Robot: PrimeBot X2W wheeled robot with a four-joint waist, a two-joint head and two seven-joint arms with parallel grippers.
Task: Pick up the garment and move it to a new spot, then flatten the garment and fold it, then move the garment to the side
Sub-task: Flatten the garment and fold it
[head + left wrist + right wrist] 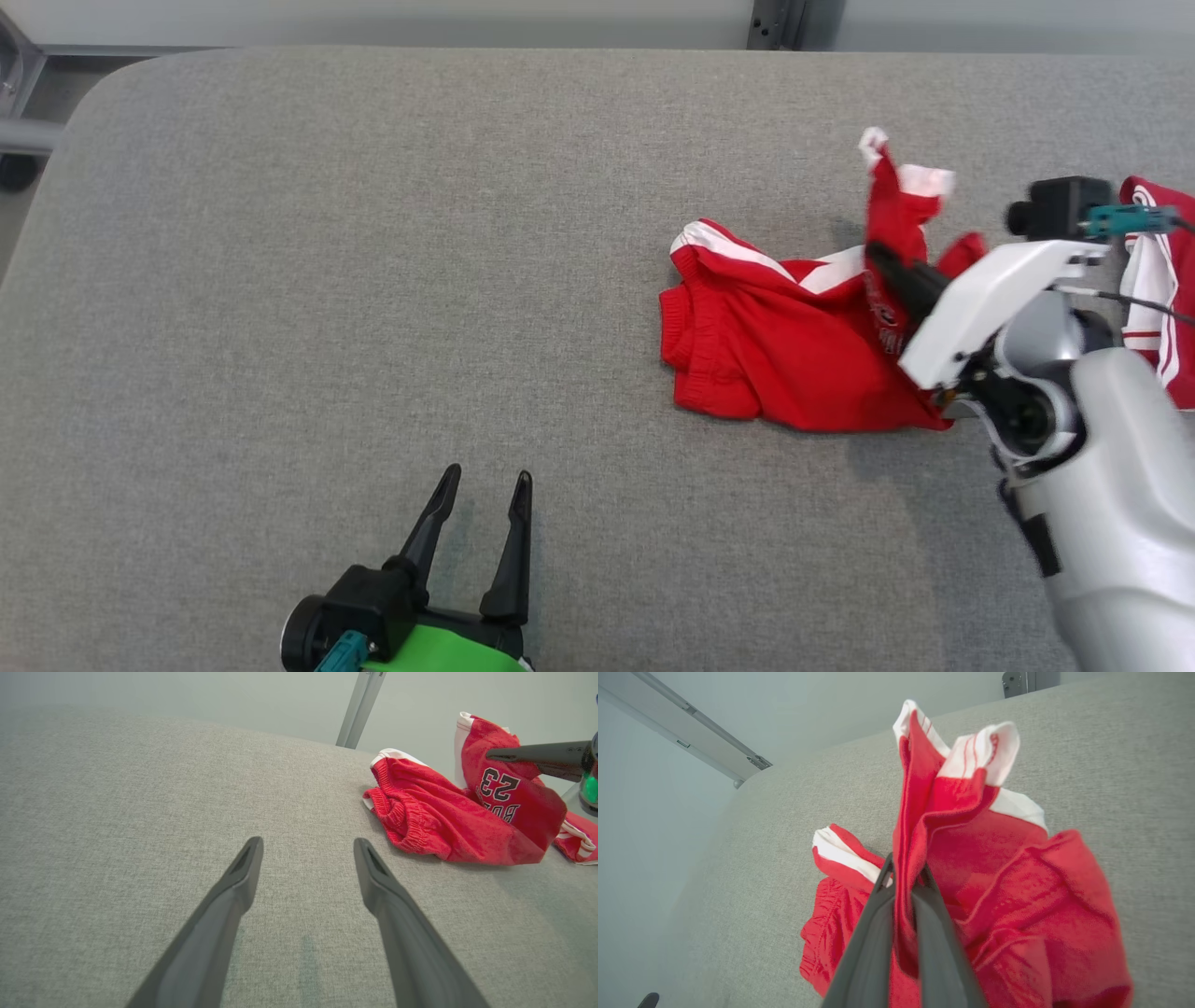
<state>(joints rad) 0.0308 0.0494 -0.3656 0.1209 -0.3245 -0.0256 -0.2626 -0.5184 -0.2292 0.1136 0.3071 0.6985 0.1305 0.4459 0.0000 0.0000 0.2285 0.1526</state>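
While our left tool [487, 485] sits low over the grey tabletop [327, 280] with its fingers spread, our right tool [878, 254] pinches a raised fold of the red garment [784, 359], whose bulk lies crumpled on the tabletop, right of centre.

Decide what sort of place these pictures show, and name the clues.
Likely a robot lab, not a home: a grey fabric-covered table, a bare wall with a metal rail, a red garment held by the right gripper.
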